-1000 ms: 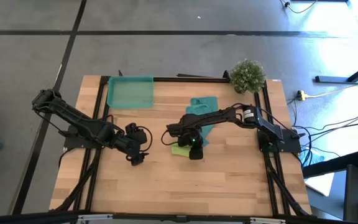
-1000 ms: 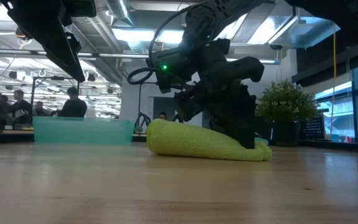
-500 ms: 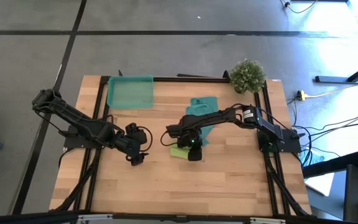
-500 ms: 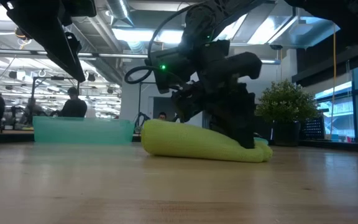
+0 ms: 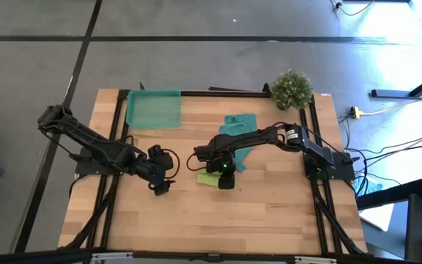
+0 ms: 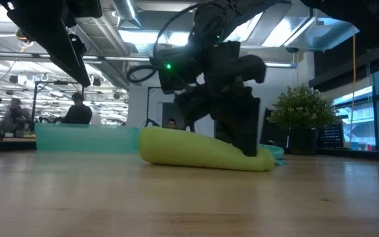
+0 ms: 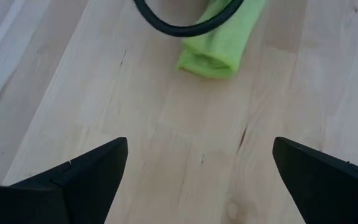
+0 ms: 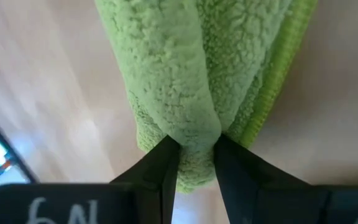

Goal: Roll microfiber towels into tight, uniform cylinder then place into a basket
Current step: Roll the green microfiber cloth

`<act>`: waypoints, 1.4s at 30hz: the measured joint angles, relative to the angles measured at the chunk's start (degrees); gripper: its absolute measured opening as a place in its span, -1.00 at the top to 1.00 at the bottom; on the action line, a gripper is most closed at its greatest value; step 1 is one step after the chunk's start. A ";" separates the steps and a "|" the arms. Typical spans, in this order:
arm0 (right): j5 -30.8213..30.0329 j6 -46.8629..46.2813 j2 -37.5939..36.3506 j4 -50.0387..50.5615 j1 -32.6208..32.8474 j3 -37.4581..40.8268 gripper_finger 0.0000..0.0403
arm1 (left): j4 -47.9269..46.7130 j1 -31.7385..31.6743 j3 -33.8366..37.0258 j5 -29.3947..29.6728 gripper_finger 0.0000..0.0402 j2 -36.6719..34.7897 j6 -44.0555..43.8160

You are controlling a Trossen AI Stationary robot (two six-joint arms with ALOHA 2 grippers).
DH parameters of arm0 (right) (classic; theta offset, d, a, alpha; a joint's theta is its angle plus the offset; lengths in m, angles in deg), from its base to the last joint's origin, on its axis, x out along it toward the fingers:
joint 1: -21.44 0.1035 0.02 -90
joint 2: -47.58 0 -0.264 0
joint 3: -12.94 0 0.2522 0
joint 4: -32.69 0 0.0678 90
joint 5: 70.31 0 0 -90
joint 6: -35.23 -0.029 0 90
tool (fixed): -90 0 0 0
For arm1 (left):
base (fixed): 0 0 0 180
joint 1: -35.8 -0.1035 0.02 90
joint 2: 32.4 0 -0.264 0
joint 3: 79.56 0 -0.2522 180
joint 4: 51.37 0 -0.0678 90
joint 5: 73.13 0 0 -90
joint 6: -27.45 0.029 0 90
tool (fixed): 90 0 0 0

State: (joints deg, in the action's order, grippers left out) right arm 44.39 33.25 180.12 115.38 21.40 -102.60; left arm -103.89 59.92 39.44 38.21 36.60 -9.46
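Overhead view straight down, low view level, both sharing lime-green towel (image 5: pixel 209 178)

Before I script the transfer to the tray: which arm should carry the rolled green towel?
The right. Its tool is already pinched on the rolled lime-green microfiber towel at mid-table. The left tool hangs open and apart from it.

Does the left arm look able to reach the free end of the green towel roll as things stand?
Probably yes: the left gripper is open, and bare wood lies between it and the lime-green towel, whose other end the right gripper pinches.
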 joint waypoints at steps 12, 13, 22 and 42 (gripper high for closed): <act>-5.13 -0.47 0.03 5.04 -0.05 -11.39 0.48 | 0.02 0.02 0.00 0.00 -0.97 0.00 0.00; -5.16 -0.47 0.02 5.04 -0.05 -12.12 0.48 | 0.02 0.00 0.00 0.00 -0.97 0.00 0.00; -5.78 0.39 0.01 3.71 -0.05 -11.39 0.48 | 0.02 0.00 0.00 0.00 -0.97 0.00 0.02; -5.69 -1.21 -0.10 -2.59 -0.05 -6.56 0.48 | 0.04 0.00 0.00 0.00 -0.97 0.00 0.04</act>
State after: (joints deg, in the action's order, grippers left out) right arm 38.70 32.04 180.02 112.80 21.35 -109.15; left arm -103.85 59.92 39.44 38.21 36.60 -9.41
